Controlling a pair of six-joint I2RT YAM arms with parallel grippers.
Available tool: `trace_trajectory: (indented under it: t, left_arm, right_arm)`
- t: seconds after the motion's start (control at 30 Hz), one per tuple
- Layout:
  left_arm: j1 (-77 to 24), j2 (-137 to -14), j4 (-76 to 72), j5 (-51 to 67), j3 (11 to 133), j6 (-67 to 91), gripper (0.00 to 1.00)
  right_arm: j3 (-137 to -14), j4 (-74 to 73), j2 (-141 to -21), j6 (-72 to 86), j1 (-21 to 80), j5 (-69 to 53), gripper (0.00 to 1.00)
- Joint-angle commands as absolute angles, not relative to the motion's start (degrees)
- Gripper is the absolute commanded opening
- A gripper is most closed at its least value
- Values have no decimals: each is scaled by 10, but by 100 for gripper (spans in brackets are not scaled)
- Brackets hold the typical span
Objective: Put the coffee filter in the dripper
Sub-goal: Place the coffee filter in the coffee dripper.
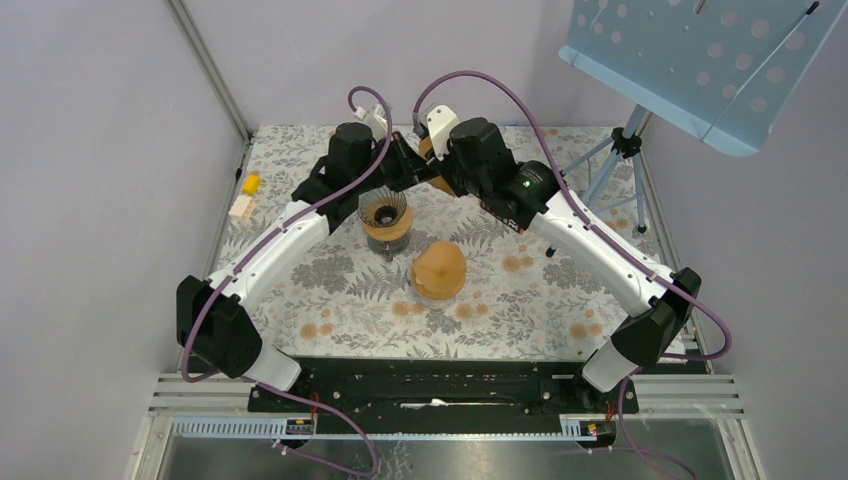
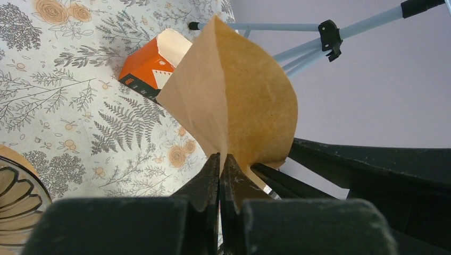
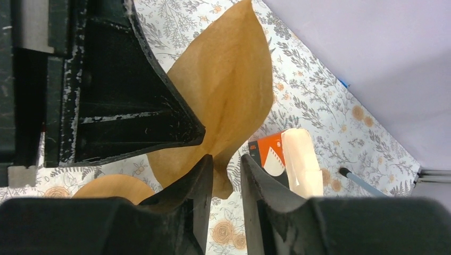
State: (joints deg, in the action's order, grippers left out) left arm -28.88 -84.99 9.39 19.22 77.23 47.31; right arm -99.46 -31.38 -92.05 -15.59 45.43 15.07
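The coffee filter (image 2: 239, 95), a brown paper cone partly spread, is held up off the desk (image 1: 540, 300), in the upper middle of the overhead view where the two arms meet. The left hand (image 2: 220, 159) has its fingers pressed together on the filter's lower edge, pinching it. The right hand (image 3: 226, 160) has its fingers slightly spread. The filter's lower tip hangs into the gap between them, and it cannot be told whether either finger touches the paper.

The dripper (image 1: 385, 218), ribbed glass on a brownish base, stands on the desk just below the hands in the overhead view, apart from the filter. A brown domed heap (image 1: 440, 268) lies to its lower right. An orange box (image 2: 146, 69) lies on the desk behind the filter, partly covered by it. A light-blue tripod (image 2: 331, 36) crosses the upper right of the left wrist view.

From overhead the arms hide nearly all of the held filter. In the left wrist view the dripper is cut off at the lower left edge.
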Motion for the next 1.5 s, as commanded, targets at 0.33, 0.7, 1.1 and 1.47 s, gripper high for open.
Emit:
trace_trajectory:
  t: [0.33, 0.7, 1.1, 1.47]
  left_arm:
    - [-304, -825, 65, 168, 792, 425, 0]
    - [-309, -821, 65, 165, 791, 411, 0]
    - [-310, -816, 73, 153, 786, 398, 0]
    - [-309, -811, 81, 136, 784, 394, 0]
  right_arm:
    - [-1026, -302, -939, -136, 460, 170, 40]
    - [-1034, -295, -950, -142, 460, 208, 40]
    - [-1018, -271, -935, -171, 460, 250, 36]
    - [-991, -248, -911, -168, 456, 256, 36]
